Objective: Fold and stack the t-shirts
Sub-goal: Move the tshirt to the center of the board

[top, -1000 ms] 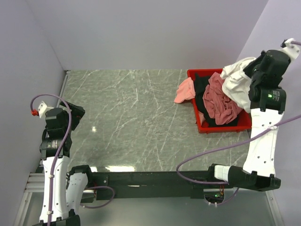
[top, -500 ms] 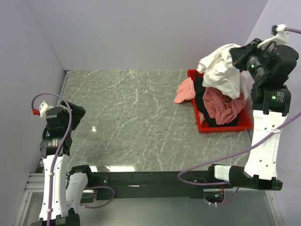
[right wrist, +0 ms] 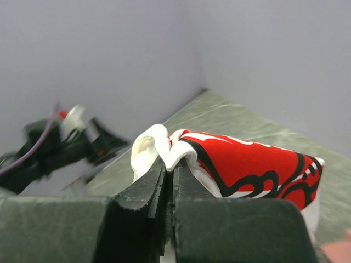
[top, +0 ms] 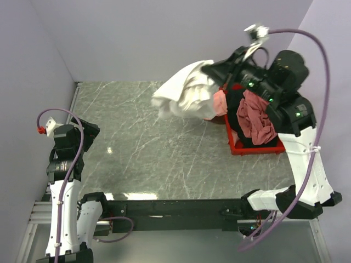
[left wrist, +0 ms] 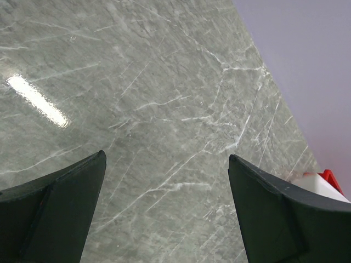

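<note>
We find the right hand (right wrist: 167, 164) raised over the back of the grey marbled surface (top: 148, 148), just left of the red plastic bin (top: 255, 148). Its fingers are pressed together on a fold of the large white cotton t-shirt with the red, white and black print (top: 184, 96). The wrist view shows the cloth pinched between the two dark pads, with the printed panel bulging out to the right.

The garment hangs bunched from that grip. Its long axis runs from the hand at the back right down towards the front left, with the loose end nearest the middle of the surface. The outline is blurred, and we cannot tell whether the lowest hem touches the marble.

The bin stands at the right rear corner, close to the side wall. Inside it a dusty rose t-shirt (top: 258, 118) lies crumpled on top of a black t-shirt (top: 235, 112). A light pink t-shirt (top: 220, 102) spills over the bin's left rim, and the white garment covers part of it. A purple cable (top: 323, 60) loops above the right arm.

The left hand (left wrist: 165, 159) hangs low at the left edge with its fingers wide apart. It holds nothing, and only bare marble lies beneath it.
</note>
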